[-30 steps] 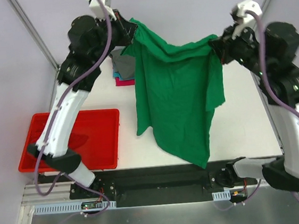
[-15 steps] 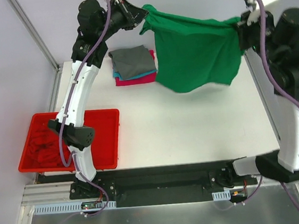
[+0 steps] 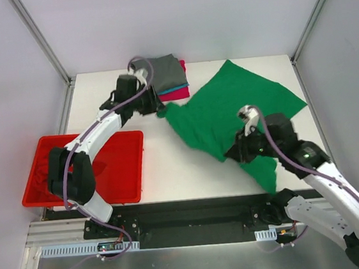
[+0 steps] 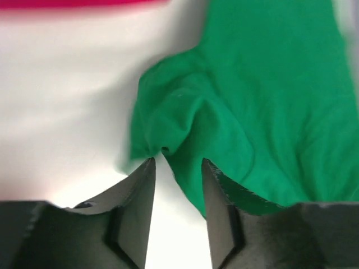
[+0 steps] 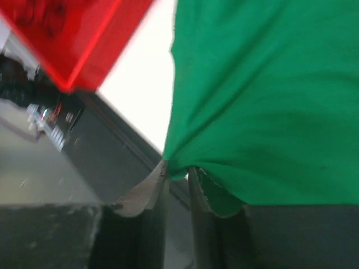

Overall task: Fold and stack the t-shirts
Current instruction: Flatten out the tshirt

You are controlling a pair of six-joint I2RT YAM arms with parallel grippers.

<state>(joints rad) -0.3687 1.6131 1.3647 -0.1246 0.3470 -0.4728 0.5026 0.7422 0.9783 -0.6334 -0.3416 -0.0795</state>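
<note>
The bright green t-shirt (image 3: 234, 106) lies spread on the white table, partly rumpled, and one part runs down to the near edge. My left gripper (image 3: 159, 109) is low at its far left corner. In the left wrist view (image 4: 176, 162) the jaws stand apart with bare table between them, and the bunched green corner (image 4: 168, 129) lies just past the fingertips. My right gripper (image 3: 232, 156) is at the shirt's near left edge. In the right wrist view (image 5: 178, 168) it is slightly open at a fold of the green cloth (image 5: 269, 84).
A folded stack sits at the back, with a grey tee (image 3: 163, 72) on top and teal and magenta (image 3: 176, 93) ones beneath. The red plastic bin (image 3: 116, 170) at the left holds red cloth (image 3: 42, 174). The black rail (image 3: 194, 210) runs along the near edge.
Both arms came down from holding the green shirt stretched in the air. The shirt now lies on the table, and the left jaws have parted at its corner.
</note>
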